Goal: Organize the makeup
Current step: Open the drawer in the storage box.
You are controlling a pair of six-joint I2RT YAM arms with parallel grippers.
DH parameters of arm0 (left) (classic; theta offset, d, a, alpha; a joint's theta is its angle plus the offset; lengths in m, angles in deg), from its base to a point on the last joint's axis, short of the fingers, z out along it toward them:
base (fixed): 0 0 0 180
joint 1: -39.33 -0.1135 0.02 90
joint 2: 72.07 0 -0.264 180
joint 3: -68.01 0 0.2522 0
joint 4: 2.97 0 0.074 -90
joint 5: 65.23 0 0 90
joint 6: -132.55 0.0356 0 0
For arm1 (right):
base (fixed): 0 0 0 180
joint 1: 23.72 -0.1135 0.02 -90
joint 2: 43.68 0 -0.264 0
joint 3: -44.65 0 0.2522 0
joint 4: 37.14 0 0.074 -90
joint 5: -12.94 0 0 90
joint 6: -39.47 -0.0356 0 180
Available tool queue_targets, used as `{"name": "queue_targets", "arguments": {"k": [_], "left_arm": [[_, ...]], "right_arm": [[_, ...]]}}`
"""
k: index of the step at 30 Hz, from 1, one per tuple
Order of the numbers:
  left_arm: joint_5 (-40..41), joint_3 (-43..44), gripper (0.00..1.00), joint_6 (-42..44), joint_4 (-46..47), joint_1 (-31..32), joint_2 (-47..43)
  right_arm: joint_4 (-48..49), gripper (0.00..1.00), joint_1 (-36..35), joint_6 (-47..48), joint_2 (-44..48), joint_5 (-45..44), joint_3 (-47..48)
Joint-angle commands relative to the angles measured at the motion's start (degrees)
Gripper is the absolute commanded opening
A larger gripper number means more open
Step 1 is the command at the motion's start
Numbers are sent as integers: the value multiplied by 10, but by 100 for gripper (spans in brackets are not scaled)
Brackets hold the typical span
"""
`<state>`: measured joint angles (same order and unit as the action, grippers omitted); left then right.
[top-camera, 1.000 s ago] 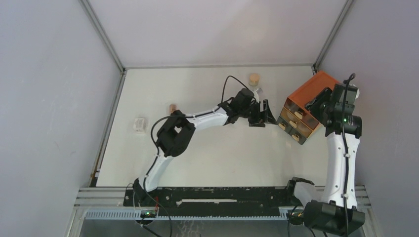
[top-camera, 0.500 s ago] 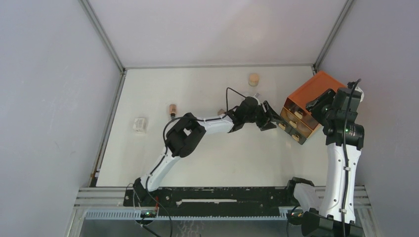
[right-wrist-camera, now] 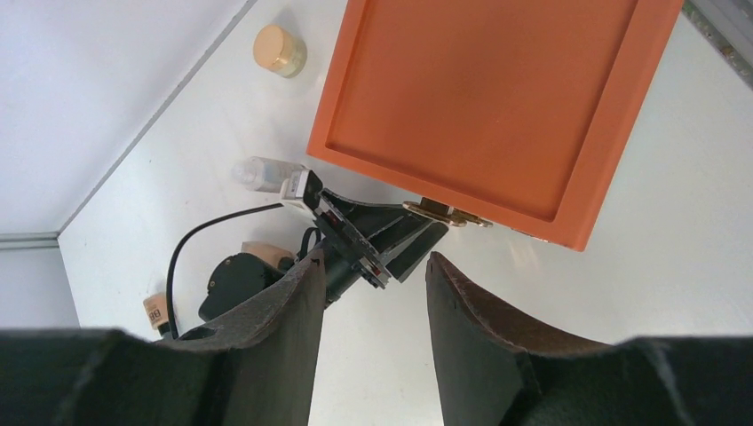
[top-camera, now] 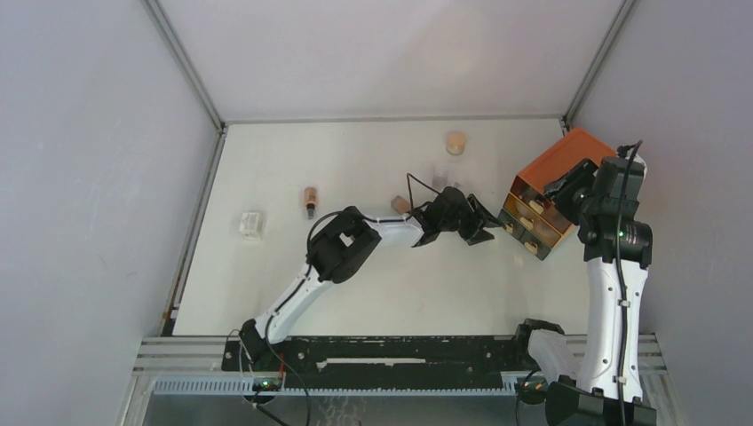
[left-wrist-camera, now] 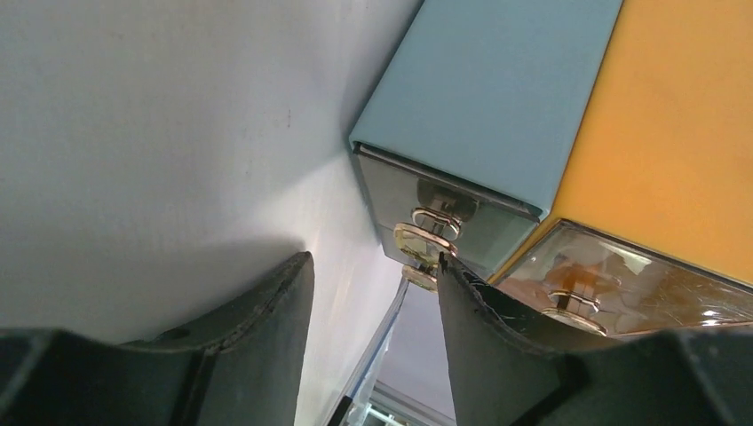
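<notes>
The orange-topped box of clear drawers (top-camera: 552,164) stands at the right. My left gripper (top-camera: 490,225) reaches its drawer fronts, jaws open and empty. In the left wrist view the gripper (left-wrist-camera: 374,259) has its right fingertip (left-wrist-camera: 444,266) beside a gold drawer handle (left-wrist-camera: 433,221). My right gripper (top-camera: 568,189) hovers open above the box, seen in its own view as gripper (right-wrist-camera: 376,259) over the box's lid (right-wrist-camera: 484,106). Makeup lies on the table: a small jar with a tan lid (top-camera: 455,142), a clear bottle (right-wrist-camera: 262,173), a peach bottle (top-camera: 310,197) and a small peach piece (top-camera: 400,204).
A small white item (top-camera: 252,224) lies near the table's left edge. Grey walls close in the table on the left, back and right. The left arm's cable (top-camera: 413,182) loops above its wrist.
The left gripper has moved lower by the drawer fronts, and its jaws have narrowed. The right arm shifted slightly.
</notes>
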<state>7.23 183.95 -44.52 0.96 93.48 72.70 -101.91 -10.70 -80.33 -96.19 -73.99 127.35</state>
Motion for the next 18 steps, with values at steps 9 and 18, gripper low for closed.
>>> {"name": "queue_targets", "arguments": {"k": [9,18], "left_arm": [[16,66,56,-19,20,8,30],[17,31,56,-29,63,8,18]], "right_arm": [[15,53,-18,9,5,-4,14],[15,53,-26,16,5,-10,14]]}}
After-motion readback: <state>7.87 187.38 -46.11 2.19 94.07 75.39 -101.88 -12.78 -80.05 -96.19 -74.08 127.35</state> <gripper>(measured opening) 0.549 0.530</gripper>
